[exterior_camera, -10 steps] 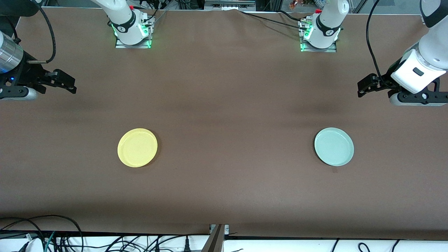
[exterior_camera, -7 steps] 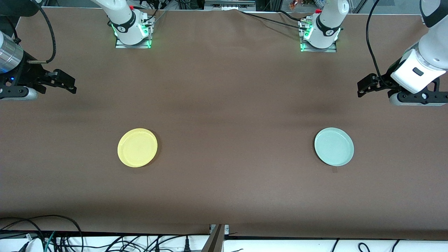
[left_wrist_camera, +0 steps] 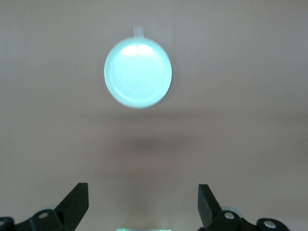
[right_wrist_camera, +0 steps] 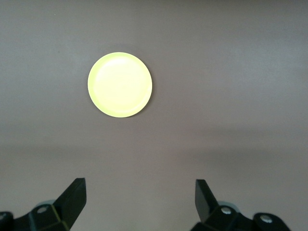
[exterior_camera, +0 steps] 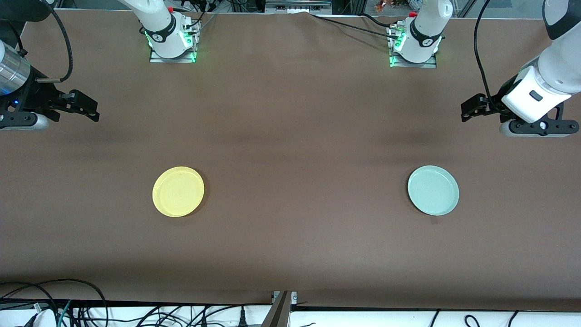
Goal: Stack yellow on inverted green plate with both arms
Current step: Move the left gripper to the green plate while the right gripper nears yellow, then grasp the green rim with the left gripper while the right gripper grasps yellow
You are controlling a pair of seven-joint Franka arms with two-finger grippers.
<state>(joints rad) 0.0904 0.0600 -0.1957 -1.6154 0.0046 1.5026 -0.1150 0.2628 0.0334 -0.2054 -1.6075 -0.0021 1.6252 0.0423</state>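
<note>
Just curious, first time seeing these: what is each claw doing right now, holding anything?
Left gripper: open, holding nothing, above the bare table.
Right gripper: open, holding nothing, above the bare table.

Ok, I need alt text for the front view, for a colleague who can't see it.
A yellow plate and a green plate lie rim-up and far apart on a brown table, yellow toward the right arm's end, green toward the left arm's. The open left pincer and open right pincer hover over bare table at their own ends, holding nothing.
</note>
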